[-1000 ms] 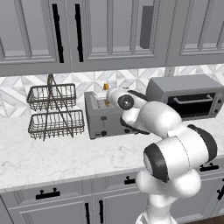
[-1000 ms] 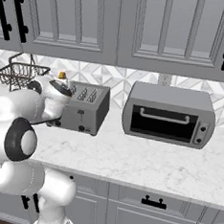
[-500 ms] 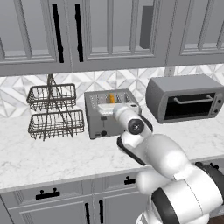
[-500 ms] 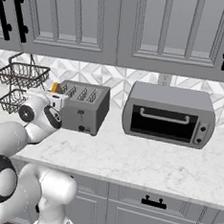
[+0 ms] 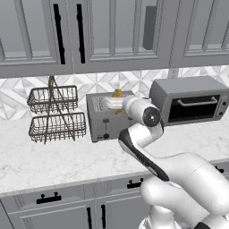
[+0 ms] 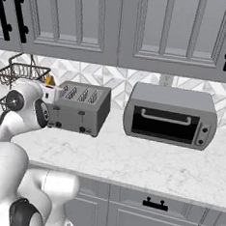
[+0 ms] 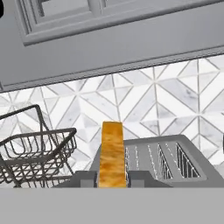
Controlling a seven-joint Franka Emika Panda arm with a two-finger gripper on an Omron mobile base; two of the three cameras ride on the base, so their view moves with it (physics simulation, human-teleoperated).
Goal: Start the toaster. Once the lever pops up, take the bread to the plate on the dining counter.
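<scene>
My gripper [image 7: 113, 180] is shut on the bread [image 7: 113, 148], a golden-tan slice that stands upright between the two fingertips. In the hand view the grey toaster [image 7: 175, 162] lies just behind and to the right of the slice, with its slots seen from above. From the left base view, the gripper [image 5: 114, 103] hovers over the top of the toaster [image 5: 105, 120] and the bread [image 5: 117, 94] sticks up above it. The right base view has the bread [image 6: 50, 79] over the left end of the toaster [image 6: 81, 107]. The plate and the dining counter are out of view.
A two-tier wire basket [image 5: 56, 114] stands left of the toaster, close to the hand. A wider toaster oven [image 5: 190, 100] sits to the right. All rest on a marble counter [image 5: 67, 156] over grey drawers, with grey wall cabinets [image 5: 112, 31] overhead.
The arm's elbow and forearm have swung across in front of the counter. The hand with the bread has stayed just above the toaster, drifting a little to the left.
</scene>
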